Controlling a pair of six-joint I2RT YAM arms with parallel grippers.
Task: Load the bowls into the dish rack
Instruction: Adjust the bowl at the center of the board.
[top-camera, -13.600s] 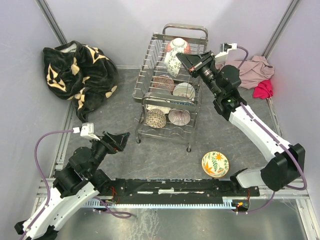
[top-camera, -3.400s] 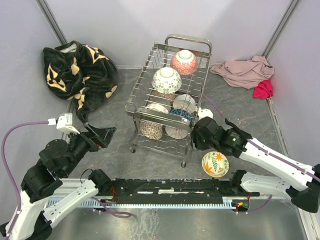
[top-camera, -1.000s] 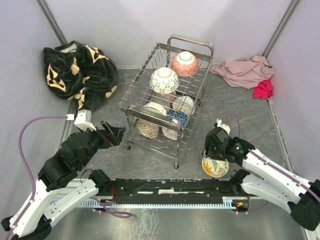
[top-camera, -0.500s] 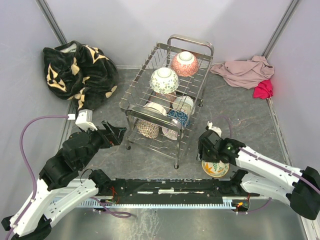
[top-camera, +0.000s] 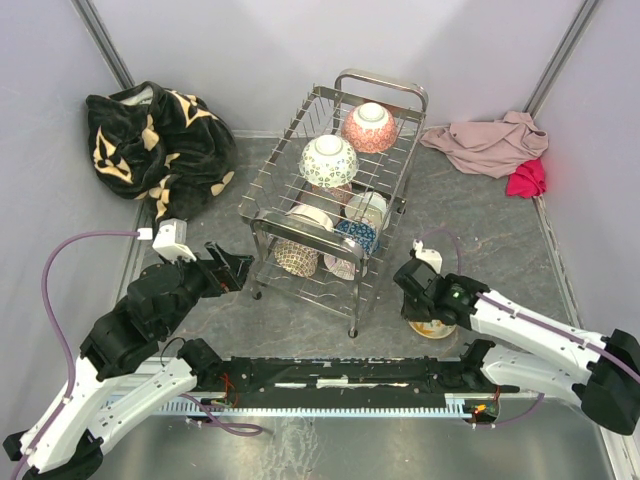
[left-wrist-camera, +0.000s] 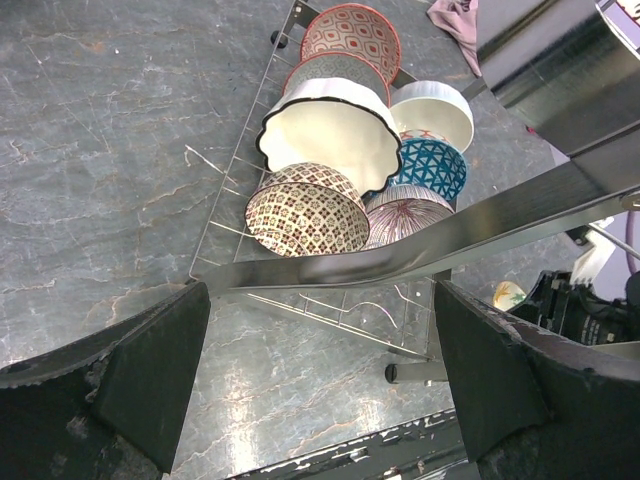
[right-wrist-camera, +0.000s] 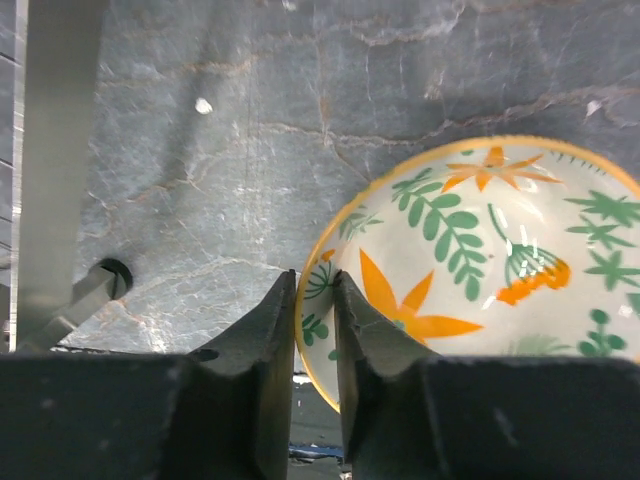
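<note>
The dish rack (top-camera: 383, 78) stands in the middle of the table, a green-and-white bowl (top-camera: 330, 158) and a red bowl (top-camera: 369, 124) upside down on its upper tier. Several more bowls lean in the lower tier, among them a cream scalloped bowl (left-wrist-camera: 335, 135) and a blue one (left-wrist-camera: 430, 165). A floral bowl (right-wrist-camera: 480, 260) with orange and green leaves rests on the table right of the rack. My right gripper (right-wrist-camera: 315, 290) is shut on its left rim, one finger inside and one outside. It hides most of the floral bowl (top-camera: 437, 329) from above. My left gripper (left-wrist-camera: 320, 390) hangs open and empty, left of the rack.
A black-and-tan blanket (top-camera: 155, 140) is heaped at the back left. A pink cloth (top-camera: 490, 140) and a red cloth (top-camera: 527, 178) lie at the back right. A rack foot (right-wrist-camera: 100, 280) stands just left of the right gripper. Grey walls enclose the table.
My right gripper came down over the floral bowl and its fingers closed onto the rim. The left arm and the rack have not moved in the last second.
</note>
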